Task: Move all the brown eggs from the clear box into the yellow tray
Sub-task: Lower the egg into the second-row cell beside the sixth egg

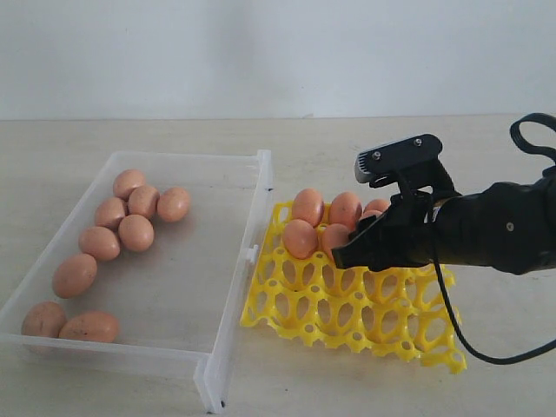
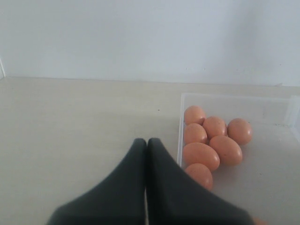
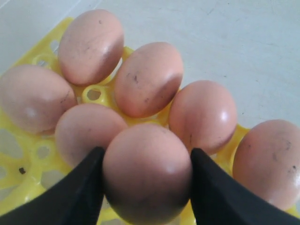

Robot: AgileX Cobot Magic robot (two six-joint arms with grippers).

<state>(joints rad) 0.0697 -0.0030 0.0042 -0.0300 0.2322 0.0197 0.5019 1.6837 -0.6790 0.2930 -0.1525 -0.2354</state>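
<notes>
Right wrist view: right tool (image 3: 146,157) pinches one brown egg (image 3: 147,187) by its sides at the yellow tray (image 3: 96,95). Light, smooth, probably crackable, so gentle mid-belly grip. More brown eggs (image 1: 136,232) sit in the clear box (image 1: 261,170); left tool (image 2: 146,141) closed.

Gripped egg (image 3: 146,173) between the right jaws: its near end and the jaw bases run off the right wrist frame, so you can't tell whether it rests in a cup of the yellow tray (image 3: 96,93), which lies mostly buried under eggs there. Two outer eggs are clipped by that frame's edges. In the exterior view the right jaws and right arm (image 1: 486,230) cover the tray's back right cups. One back egg (image 1: 377,206) shows only as a sliver, and the arm leaves the frame at the right edge. In the left wrist view the left jaws are a dark blur, pressed together and cut off at the frame edge. They mask part of the nearest egg (image 2: 200,173). The clear box (image 2: 234,97) runs out of frame.
</notes>
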